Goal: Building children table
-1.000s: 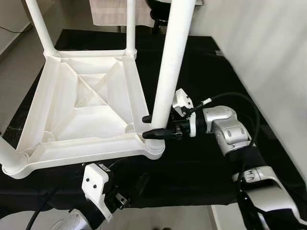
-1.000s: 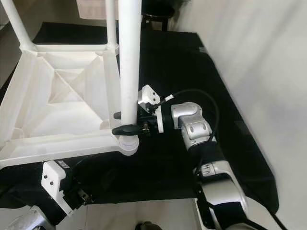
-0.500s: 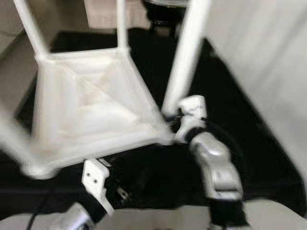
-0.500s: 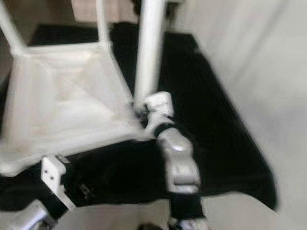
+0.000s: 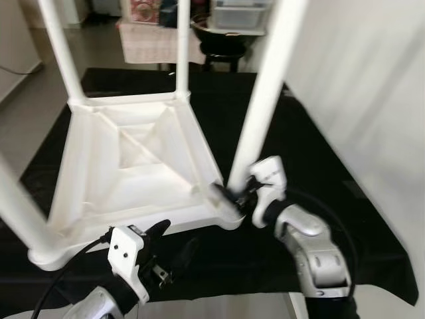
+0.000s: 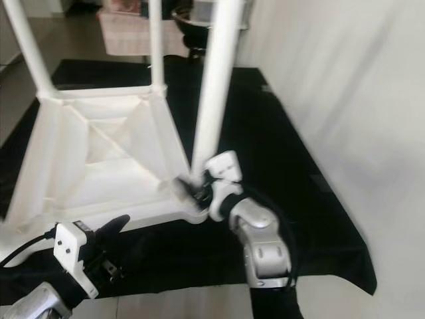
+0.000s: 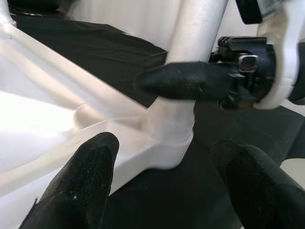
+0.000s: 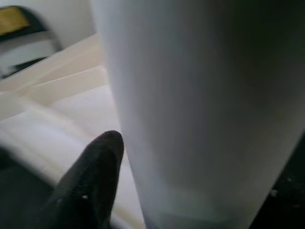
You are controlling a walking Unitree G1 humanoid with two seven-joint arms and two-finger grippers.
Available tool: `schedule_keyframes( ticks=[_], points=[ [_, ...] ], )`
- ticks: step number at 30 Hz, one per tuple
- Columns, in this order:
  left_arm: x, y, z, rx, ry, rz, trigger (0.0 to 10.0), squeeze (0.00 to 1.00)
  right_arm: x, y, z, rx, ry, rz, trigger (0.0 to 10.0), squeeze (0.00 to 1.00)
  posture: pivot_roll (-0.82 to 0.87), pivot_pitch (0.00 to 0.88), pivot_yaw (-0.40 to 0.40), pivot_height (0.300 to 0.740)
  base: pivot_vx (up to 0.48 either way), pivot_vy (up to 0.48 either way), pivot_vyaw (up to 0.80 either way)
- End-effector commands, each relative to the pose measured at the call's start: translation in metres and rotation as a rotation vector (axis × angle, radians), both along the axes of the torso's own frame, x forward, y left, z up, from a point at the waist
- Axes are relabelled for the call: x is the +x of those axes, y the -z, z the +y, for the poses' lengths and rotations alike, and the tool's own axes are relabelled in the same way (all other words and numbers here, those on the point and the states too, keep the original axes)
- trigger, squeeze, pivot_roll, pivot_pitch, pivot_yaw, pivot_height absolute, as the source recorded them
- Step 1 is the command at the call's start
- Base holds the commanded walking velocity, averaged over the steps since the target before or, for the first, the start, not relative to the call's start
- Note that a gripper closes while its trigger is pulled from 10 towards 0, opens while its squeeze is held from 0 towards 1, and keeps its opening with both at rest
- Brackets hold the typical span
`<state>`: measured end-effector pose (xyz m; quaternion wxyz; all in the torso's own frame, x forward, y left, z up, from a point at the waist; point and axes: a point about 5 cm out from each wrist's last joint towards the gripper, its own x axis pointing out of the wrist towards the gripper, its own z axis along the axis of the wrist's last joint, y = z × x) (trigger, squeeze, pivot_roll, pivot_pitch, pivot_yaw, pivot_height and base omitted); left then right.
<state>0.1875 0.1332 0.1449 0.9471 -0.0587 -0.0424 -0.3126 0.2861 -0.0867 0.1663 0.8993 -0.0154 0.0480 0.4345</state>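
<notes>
The white children's table (image 5: 133, 166) lies upside down on a black cloth, with its white legs pointing up. My right gripper (image 5: 229, 195) is at the foot of the near-right leg (image 5: 265, 100), just above its corner socket (image 7: 167, 143). It is open around that leg, with one black finger (image 7: 190, 81) lying across the leg's front. The right wrist view is pressed close to the leg (image 8: 205, 109), with one finger (image 8: 90, 176) beside it. My left gripper (image 5: 174, 240) hovers open, low in front of the table's near edge, pointing at the same corner and touching nothing.
The black cloth (image 5: 319, 173) covers a work table under and around the children's table. A white wall or curtain (image 5: 372, 100) runs close along the right. At the back stand a black stool (image 5: 219, 43) and a low stand draped in pale cloth (image 5: 143, 40).
The head camera has shifted and the middle frames are blurred. My right forearm now reaches the leg from the near side instead of from the right. The left gripper sits higher, closer to the table's edge.
</notes>
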Motion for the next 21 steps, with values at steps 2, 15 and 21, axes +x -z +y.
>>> schedule_keyframes(
  ticks=[2,15,21],
  points=[
    [-0.002,0.003,0.000,-0.006,0.001,0.014,10.0,0.00,0.001,-0.010,0.007,-0.021,-0.174,-0.028,10.0,1.00,-0.18,0.110,-0.098,0.740,0.000,0.000,0.00],
    [-0.009,0.001,-0.005,-0.014,0.013,0.019,10.0,0.00,0.030,-0.025,0.008,-0.138,-0.618,-0.079,10.0,0.00,-0.13,0.144,-0.105,0.740,0.000,0.000,0.00],
    [-0.011,0.001,-0.007,-0.016,0.017,0.023,10.0,0.00,0.041,-0.029,0.007,-0.167,-0.651,-0.080,0.0,0.00,-0.12,0.152,-0.110,0.740,0.000,0.000,0.00]
  ],
)
